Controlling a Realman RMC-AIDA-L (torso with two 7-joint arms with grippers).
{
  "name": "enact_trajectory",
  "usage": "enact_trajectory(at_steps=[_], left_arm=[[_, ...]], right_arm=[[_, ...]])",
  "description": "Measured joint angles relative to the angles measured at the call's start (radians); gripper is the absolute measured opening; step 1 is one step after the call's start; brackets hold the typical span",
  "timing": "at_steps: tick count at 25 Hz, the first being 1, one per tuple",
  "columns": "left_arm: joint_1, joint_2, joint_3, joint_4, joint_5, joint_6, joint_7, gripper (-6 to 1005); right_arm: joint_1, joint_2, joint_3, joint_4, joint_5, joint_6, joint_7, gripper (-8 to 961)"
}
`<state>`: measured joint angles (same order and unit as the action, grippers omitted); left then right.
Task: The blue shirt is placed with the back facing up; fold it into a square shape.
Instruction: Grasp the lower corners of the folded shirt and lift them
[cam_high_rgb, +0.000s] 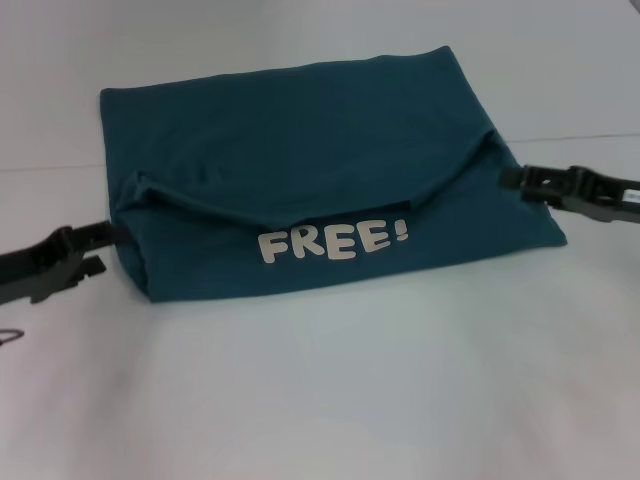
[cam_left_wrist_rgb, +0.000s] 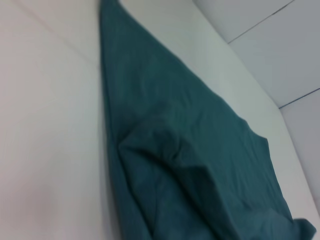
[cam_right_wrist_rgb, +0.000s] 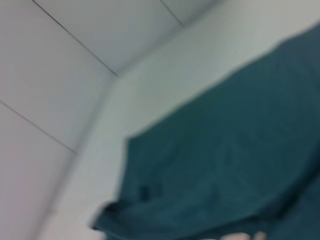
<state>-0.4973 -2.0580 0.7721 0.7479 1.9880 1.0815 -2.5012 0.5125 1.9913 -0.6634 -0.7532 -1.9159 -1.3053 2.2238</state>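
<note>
White worktop (cam_high_rgb: 320, 400) fills the head view, with the blue shirt (cam_high_rgb: 300, 140) lying folded across the middle of the frame as a rough rectangle. A flap is turned over along its lower edge, and white "FREE!" lettering (cam_high_rgb: 333, 242) shows on the lower centre of the cloth. At the left edge of the frame the left end effector (cam_high_rgb: 100, 240) reaches in low, its tip touching the shirt's lower left corner; it is part open, not pinching cloth. At the right edge the right end effector (cam_high_rgb: 520, 180) sits just beside the shirt's right side at the fold; it is part open too.

Left wrist view: the blue shirt (cam_left_wrist_rgb: 200, 165) runs from the top centre down to the lower right of the frame, with a raised crease in the lower middle and bare worktop (cam_left_wrist_rgb: 45, 125) on the left.

Right wrist view: the blue shirt (cam_right_wrist_rgb: 235, 165) covers the lower right of the frame, a bunched corner at the lower left of the cloth, pale worktop (cam_right_wrist_rgb: 150, 95) beyond.
</note>
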Motion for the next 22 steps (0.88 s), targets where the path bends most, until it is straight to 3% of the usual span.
enact_trajectory(at_steps=[7,14,22], left_arm=[[-0.019,-0.007,-0.007,-0.063,0.000,0.002,0.017,675],[-0.103,0.003,0.001,-0.179,0.014,-0.081,0.073,674],[-0.117,-0.003,0.006,-0.199,0.058,-0.139,0.080,672]], right_arm=[[-0.033,-0.013,0.050,0.003,0.049,-0.052,-0.031,674],[-0.022,-0.011,0.049,0.014,0.047,-0.048,-0.033,674],[-0.030,-0.007,0.052,0.015,0.047,-0.049,-0.032,673]])
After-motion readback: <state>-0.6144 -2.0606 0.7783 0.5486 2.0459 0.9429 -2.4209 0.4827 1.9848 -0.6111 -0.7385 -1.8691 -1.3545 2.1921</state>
